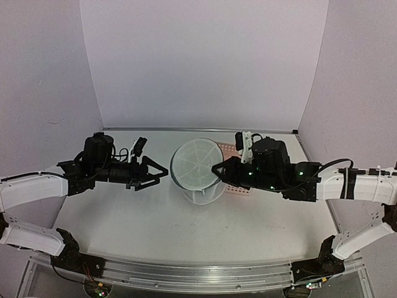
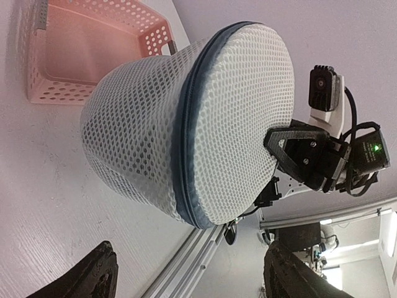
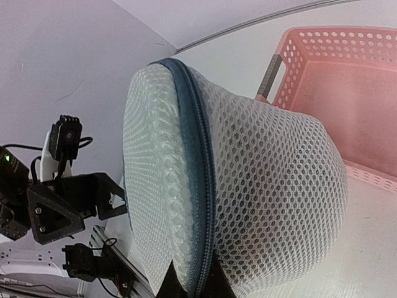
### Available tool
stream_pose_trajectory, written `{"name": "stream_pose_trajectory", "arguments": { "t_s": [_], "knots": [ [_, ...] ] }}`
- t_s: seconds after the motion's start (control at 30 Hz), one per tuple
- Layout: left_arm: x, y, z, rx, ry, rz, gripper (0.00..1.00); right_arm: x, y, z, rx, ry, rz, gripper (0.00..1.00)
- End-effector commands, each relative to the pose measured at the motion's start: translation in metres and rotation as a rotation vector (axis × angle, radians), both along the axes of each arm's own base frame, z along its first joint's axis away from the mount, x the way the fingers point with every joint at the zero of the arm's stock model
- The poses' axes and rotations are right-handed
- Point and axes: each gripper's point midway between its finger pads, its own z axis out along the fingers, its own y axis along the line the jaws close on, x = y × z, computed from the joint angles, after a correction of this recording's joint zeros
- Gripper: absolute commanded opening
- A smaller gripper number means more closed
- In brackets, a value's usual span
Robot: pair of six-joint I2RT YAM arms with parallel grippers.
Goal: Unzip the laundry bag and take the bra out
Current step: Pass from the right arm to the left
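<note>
The laundry bag (image 1: 197,171) is held up above mid-table, a white mesh cylinder with a ribbed round lid, and its blue-grey zip (image 3: 201,186) runs closed around the rim. My right gripper (image 1: 218,169) is at the bag's right side. In the right wrist view this gripper (image 3: 197,287) is shut, pinching the zip rim. My left gripper (image 1: 162,172) is just left of the bag, open and apart from it. Its fingertips (image 2: 93,279) stand wide in the left wrist view, with the laundry bag (image 2: 186,124) beyond them. A small white tab (image 2: 231,234) hangs from the zip. The bra is hidden; only grey shade shows through the mesh.
A pink perforated basket (image 1: 234,171) sits right behind the bag, partly under my right arm; its rim (image 3: 347,37) is near the bag's base. White walls close in the back and both sides. The metal rail (image 1: 186,276) runs along the near table edge.
</note>
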Motion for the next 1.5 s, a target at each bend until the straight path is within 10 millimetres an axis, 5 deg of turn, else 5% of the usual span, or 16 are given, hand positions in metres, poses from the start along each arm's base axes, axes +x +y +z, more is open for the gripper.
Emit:
{"name": "stream_pose_trajectory", "arguments": {
  "t_s": [0.0,0.2,0.5,0.73,1.07,1.47],
  "knots": [
    [0.007,0.009,0.018,-0.056,-0.001,0.1,0.82,0.019,0.023,0.062,0.245,-0.055,-0.058,0.0],
    [0.008,0.004,0.032,-0.157,0.017,0.1,0.82,0.022,0.049,0.072,0.32,-0.037,-0.003,0.0],
    [0.009,0.001,0.013,-0.181,0.096,0.11,0.74,0.018,0.073,0.079,0.381,-0.015,0.057,0.0],
    [0.017,0.006,0.017,-0.185,0.072,0.144,0.57,0.013,0.073,0.069,0.36,-0.004,0.086,0.0],
    [0.027,0.015,0.025,-0.192,0.051,0.167,0.48,0.004,0.07,0.051,0.322,0.021,0.117,0.0],
    [0.026,0.014,0.031,-0.198,0.055,0.149,0.6,0.006,0.076,0.038,0.294,0.036,0.119,0.0]
  ]
}}
